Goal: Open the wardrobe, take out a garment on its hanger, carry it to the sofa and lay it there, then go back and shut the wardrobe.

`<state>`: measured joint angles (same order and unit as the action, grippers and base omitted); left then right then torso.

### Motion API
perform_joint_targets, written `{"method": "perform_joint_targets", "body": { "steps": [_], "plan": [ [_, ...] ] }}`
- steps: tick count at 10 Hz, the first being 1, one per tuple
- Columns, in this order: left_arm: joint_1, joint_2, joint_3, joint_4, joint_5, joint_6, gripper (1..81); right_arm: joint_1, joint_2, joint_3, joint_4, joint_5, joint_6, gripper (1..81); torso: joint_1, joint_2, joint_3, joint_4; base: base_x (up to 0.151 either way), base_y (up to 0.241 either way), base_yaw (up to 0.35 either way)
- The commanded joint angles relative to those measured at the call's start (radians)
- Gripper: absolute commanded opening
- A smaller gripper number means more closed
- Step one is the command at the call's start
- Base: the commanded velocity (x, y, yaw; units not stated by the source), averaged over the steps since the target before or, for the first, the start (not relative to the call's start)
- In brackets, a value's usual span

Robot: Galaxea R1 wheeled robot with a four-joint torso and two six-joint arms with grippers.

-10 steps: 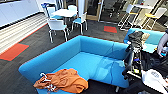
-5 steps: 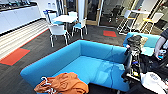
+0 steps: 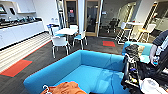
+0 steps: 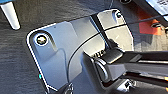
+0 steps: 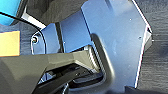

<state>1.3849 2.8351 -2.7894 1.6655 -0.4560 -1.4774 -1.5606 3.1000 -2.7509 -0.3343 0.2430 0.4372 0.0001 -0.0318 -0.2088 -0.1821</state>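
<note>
Starting at the grippers: fingers can't be made out in either wrist view, so can't tell if left or right is spread or closed; both wrist cams look past robot hardware onto dark carpet, and nothing in them reads as a held item. No robot arm shows in the head view; the dark mass at the sofa's right end is a pile of bags, dark cloth and gear. Outward from there, the sofa [image 3: 82, 67], bright blue w/ low rounded back, takes the middle of the head view. The garment [image 3: 65, 88], burnt orange, lies crumpled on the seat cushion at the near edge of the view, and the hanger [image 3: 46, 88], thin and white, pokes its curved hook out by the heap's side. Judging from that, the lay-down step looks done (wardrobe not in these frames, so the closing part is likely what remains). Handling-wise the hoodie is probably soft, floppy, light to moderate in weight and not fragile; fabric would bunch and slide if pinched, so the better hold seems to be the stiff hanger at the hook or neck, which is thin and could slip. Beyond the sofa: a white table w/ chairs [image 3: 65, 35], a kitchen counter [image 3: 20, 31] along the wall, a person's arm [image 3: 156, 50] at the edge.
</note>
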Motion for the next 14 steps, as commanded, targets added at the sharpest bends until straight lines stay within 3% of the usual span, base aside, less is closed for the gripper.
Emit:
{"method": "perform_joint_targets", "body": {
  "steps": [1, 3, 4, 5, 6, 7, 8, 9, 10, 11, 12, 14],
  "plan": [
    [-0.022, 0.005, -0.029, 0.022, 0.020, 0.003, 81.1, 0.012, 0.002, -0.001, -0.009, -0.048, -0.003, 81.1, 0.000, 0.000, -0.003, 0.000, 0.000, 0.000, 0.000],
    [-0.010, 0.032, -0.029, 0.014, 0.072, 0.002, 81.1, 0.010, 0.002, -0.002, -0.009, -0.050, -0.003, 81.1, 0.000, -0.001, 0.029, 0.000, 0.000, 0.000, 0.000],
    [-0.005, 0.047, -0.029, 0.013, 0.108, 0.000, 81.1, 0.010, 0.002, -0.001, -0.009, -0.050, -0.003, 81.1, 0.000, -0.001, 0.037, 0.043, 0.000, 0.000, 0.000],
    [-0.003, 0.066, -0.029, 0.014, 0.146, 0.000, 81.1, 0.010, 0.002, -0.001, -0.009, -0.050, -0.005, 81.1, 0.000, -0.001, 0.035, 0.098, 0.000, 0.000, 0.000],
    [-0.003, 0.077, -0.029, 0.017, 0.163, 0.000, 81.1, 0.012, 0.005, 0.001, -0.009, -0.050, -0.005, 81.1, 0.000, -0.001, 0.034, 0.103, 0.000, 0.000, 0.000],
    [-0.003, 0.083, -0.029, 0.019, 0.163, 0.002, 81.1, 0.012, 0.005, 0.002, -0.011, -0.050, -0.005, 81.1, 0.000, -0.001, 0.033, 0.120, 0.000, 0.000, 0.000],
    [-0.003, 0.086, -0.029, 0.019, 0.163, 0.002, 81.1, 0.012, 0.007, -0.001, -0.009, -0.050, -0.005, 81.1, 0.000, -0.001, 0.034, 0.155, 0.000, 0.000, 0.000],
    [-0.003, 0.089, -0.029, 0.019, 0.165, 0.002, 81.1, 0.010, 0.005, -0.001, -0.005, -0.050, -0.005, 81.1, 0.000, -0.001, 0.034, 0.092, 0.000, 0.000, 0.000],
    [-0.003, 0.093, -0.029, 0.019, 0.165, 0.002, 81.1, 0.006, 0.005, -0.001, -0.006, -0.051, -0.005, 81.1, 0.000, -0.001, 0.034, 0.124, 0.000, 0.000, 0.000],
    [-0.002, 0.098, -0.029, 0.019, 0.165, 0.000, 81.1, 0.001, 0.005, -0.001, -0.003, -0.054, -0.005, 81.1, 0.000, -0.001, 0.034, 0.141, 0.000, 0.000, 0.000],
    [-0.002, 0.100, -0.029, 0.019, 0.165, 0.000, 81.1, -0.011, 0.007, -0.002, -0.003, -0.056, -0.005, 81.1, 0.000, -0.001, 0.034, 0.150, 0.000, 0.000, 0.000],
    [-0.002, 0.103, -0.029, 0.019, 0.165, 0.000, 81.1, -0.020, 0.005, -0.001, -0.009, -0.054, -0.005, 81.1, 0.000, -0.001, 0.034, 0.149, 0.000, 0.000, 0.000]
  ]
}}
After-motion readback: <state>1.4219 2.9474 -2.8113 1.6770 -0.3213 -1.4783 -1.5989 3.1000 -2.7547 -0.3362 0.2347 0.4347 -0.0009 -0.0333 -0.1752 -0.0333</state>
